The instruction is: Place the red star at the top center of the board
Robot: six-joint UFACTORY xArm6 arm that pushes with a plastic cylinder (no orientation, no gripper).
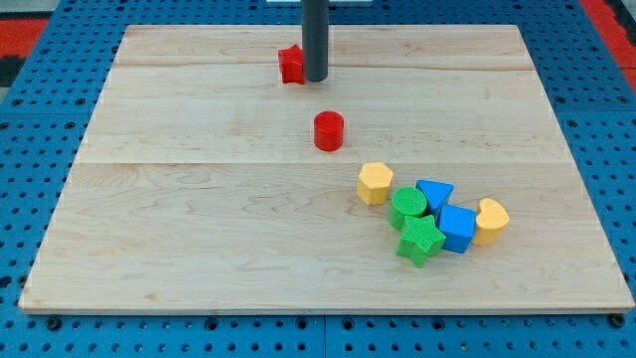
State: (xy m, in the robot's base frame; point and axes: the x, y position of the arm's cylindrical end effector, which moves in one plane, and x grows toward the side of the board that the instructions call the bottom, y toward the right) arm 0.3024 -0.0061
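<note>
Nearest the view's bottom, a green star (420, 240), pressed into a tight cluster at roughly 4 o'clock from the centre of the wooden board (199, 239). Touching it at its 2 o'clock, a blue cube (456, 228); beyond that at 3 o'clock, a yellow heart-like block (490, 220). Just behind the star, a green cylinder (408, 206) and a blue triangle (434, 193) side by side. At the cluster's 10 o'clock, just beside the green cylinder, a yellow hexagon (375, 183). Farther back, well apart, a red cylinder (329, 130) alone near board centre. Farthest, toward the 12 o'clock edge, the red star (291, 64), slightly left of centre line. Touching its 3 o'clock side, my tip (315, 79), the dark rod upright above it. No jaws on this rod, so nothing grasped; contact by pushing only.
</note>
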